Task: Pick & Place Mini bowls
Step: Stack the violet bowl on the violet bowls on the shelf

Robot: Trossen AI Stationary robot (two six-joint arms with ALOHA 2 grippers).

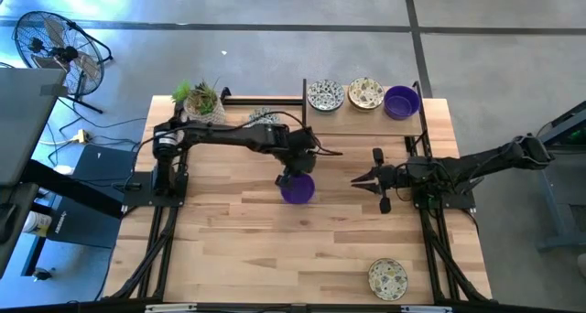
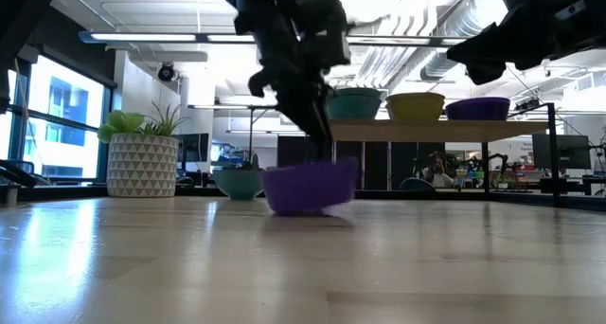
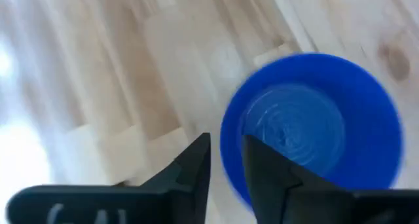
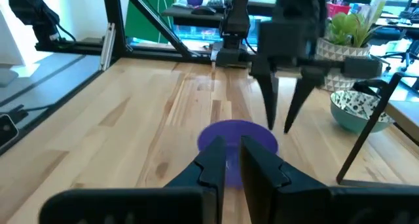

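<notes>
A purple mini bowl [image 1: 298, 192] [image 2: 311, 187] sits mid-table under my left gripper [image 1: 295, 174] [image 3: 226, 158], which is partly open. My right gripper [image 1: 359, 178] [image 4: 230, 145] hovers to the bowl's right, shut and empty, pointing at the bowl [image 4: 239, 133]. Two patterned bowls [image 1: 325, 95] [image 1: 365, 93] and a purple one [image 1: 401, 102] rest on a raised shelf at the far edge. One patterned bowl [image 1: 387, 276] lies on the table near the near right corner. Another [image 1: 261, 118] sits by the plant, partly hidden by the left arm. My left gripper holds nothing, its fingers just above the purple bowl's rim [image 3: 226, 139]. The fingers come from above, pointing down. In the low view the bowl is tilted; whether its base touches the table I cannot tell.
A white patterned pot with a green plant [image 1: 201, 98] stands at the far left corner. The raised shelf [image 1: 366, 112] on black posts spans the far right edge. Bare wood lies across the near half of the table [image 1: 275, 258].
</notes>
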